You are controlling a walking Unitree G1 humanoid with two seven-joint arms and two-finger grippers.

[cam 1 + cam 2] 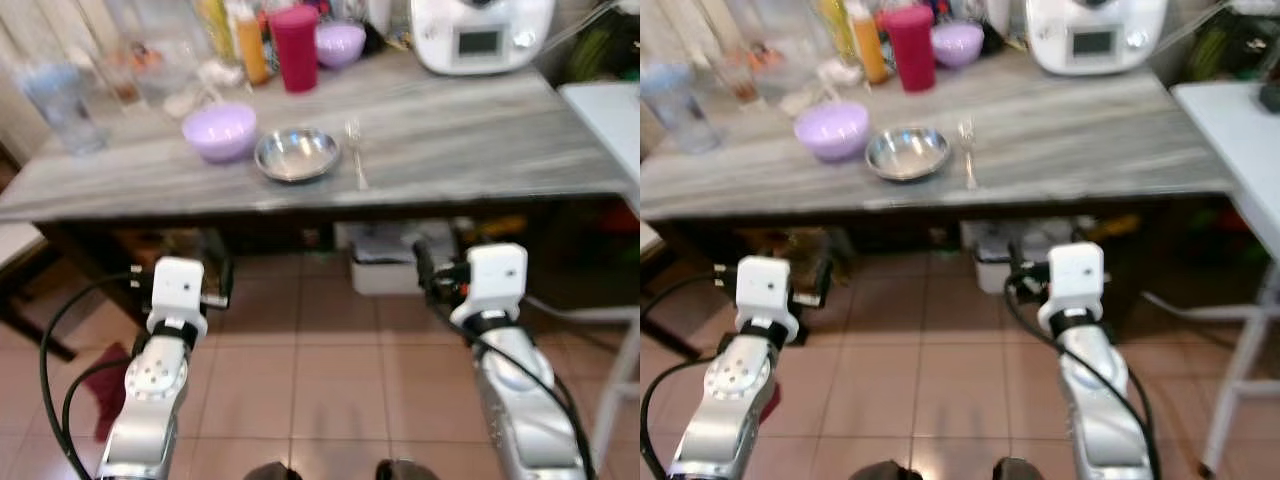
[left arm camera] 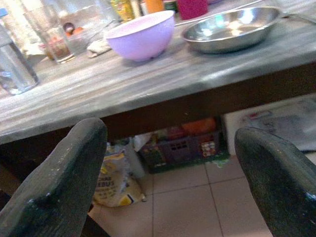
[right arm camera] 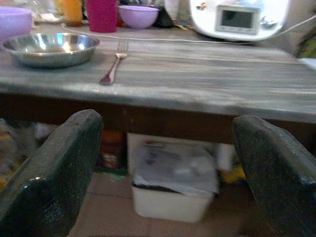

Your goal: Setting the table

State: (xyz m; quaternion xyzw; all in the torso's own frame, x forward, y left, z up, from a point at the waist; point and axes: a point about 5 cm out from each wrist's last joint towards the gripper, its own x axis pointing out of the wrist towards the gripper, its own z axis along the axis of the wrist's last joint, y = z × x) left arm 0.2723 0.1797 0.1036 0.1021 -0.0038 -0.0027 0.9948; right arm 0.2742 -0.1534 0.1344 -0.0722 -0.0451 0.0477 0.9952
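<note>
Silver arms, white wrists, black cables

The yellow bag [image 2: 114,177] under the table bears letters reading roughly "EBUS"; nothing else is legible.

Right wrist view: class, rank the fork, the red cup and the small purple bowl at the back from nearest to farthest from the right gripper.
1. Fork, near the table's front edge, beside the steel bowl.
2. Red cup, farther back.
3. Small purple bowl, at the back; too close to the cup to rank firmly.
</note>
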